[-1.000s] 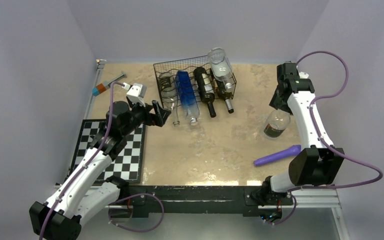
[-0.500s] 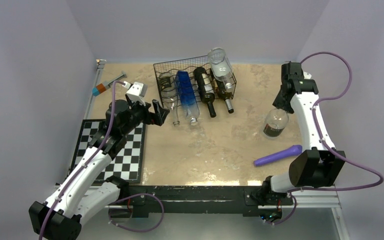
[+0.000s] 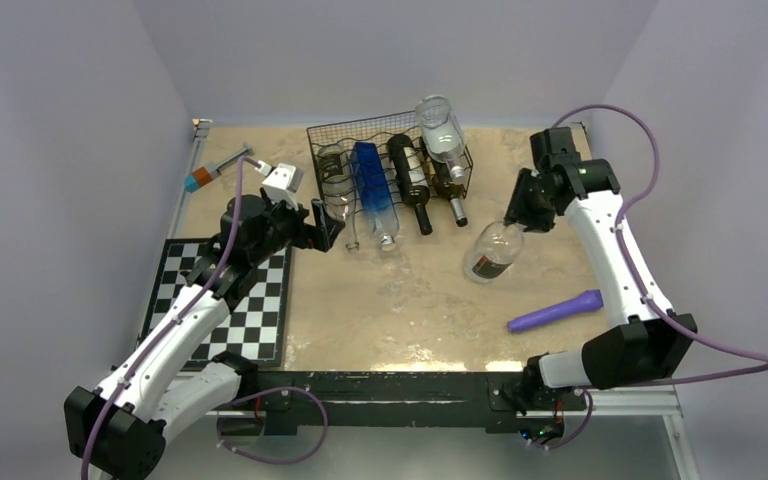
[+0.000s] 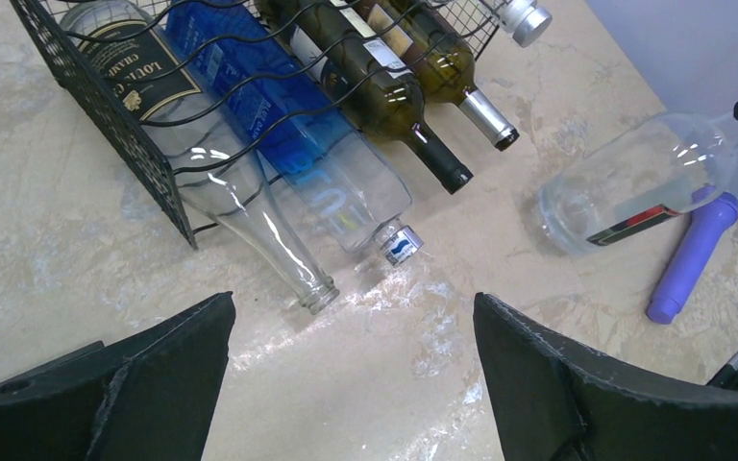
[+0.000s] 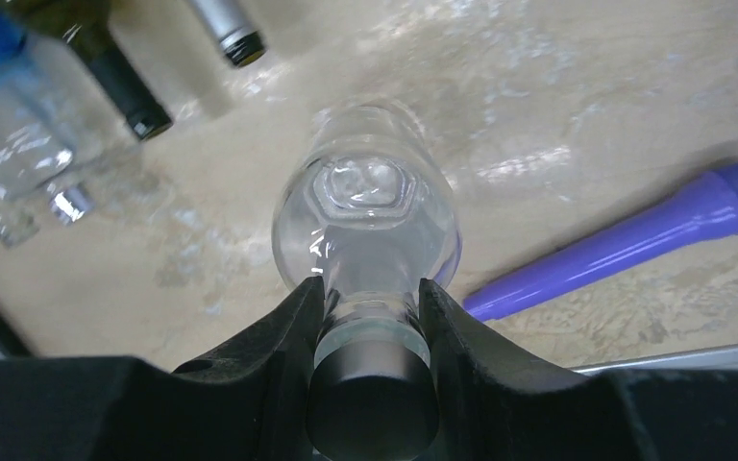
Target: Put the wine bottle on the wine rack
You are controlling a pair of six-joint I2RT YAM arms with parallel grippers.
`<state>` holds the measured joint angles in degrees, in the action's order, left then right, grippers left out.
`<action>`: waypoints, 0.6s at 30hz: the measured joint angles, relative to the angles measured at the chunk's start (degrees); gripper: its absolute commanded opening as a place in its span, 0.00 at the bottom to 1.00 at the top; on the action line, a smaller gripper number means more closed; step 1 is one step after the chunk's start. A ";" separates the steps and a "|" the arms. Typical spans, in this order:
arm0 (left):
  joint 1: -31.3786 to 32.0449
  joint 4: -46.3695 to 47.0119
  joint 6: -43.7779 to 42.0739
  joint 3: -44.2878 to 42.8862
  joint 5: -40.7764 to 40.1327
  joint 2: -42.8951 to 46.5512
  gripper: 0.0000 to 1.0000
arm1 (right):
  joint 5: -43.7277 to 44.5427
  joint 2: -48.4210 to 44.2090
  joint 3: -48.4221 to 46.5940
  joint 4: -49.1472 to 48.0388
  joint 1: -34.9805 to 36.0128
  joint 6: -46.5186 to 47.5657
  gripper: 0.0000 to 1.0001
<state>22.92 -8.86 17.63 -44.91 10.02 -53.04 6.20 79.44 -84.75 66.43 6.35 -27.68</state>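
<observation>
right gripper (image 5: 370, 288) clamping wine bottle (image 3: 489, 254) neck, arm outstretched

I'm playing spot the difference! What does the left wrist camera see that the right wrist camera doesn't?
Only the left wrist: the wine rack's wavy wires over the stored bottles' bodies, and the open left gripper. Only the right wrist: the right gripper shut on the clear wine bottle's neck. Both: that bottle, the purple cylinder, the table and some stored bottles' necks.
</observation>
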 measured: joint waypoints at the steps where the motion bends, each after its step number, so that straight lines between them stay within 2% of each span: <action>1: 0.00 0.20 0.26 0.00 0.39 -0.28 0.97 | -0.57 -0.02 -0.35 0.22 1.97 -0.28 0.00; 10: 0.00 1.09 0.81 0.00 2.01 -0.85 0.97 | -7.56 4.52 -4.44 -0.20 16.59 -2.05 0.00; 18: 0.00 3.45 1.95 1.46 5.05 -1.95 0.95 | -15.80 11.45 -6.62 -3.48 21.00 -2.32 0.00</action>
<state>22.92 -5.41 19.57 -43.44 15.07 -54.98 -9.61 90.89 -91.37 62.96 27.35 -30.00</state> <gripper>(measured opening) 0.961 0.403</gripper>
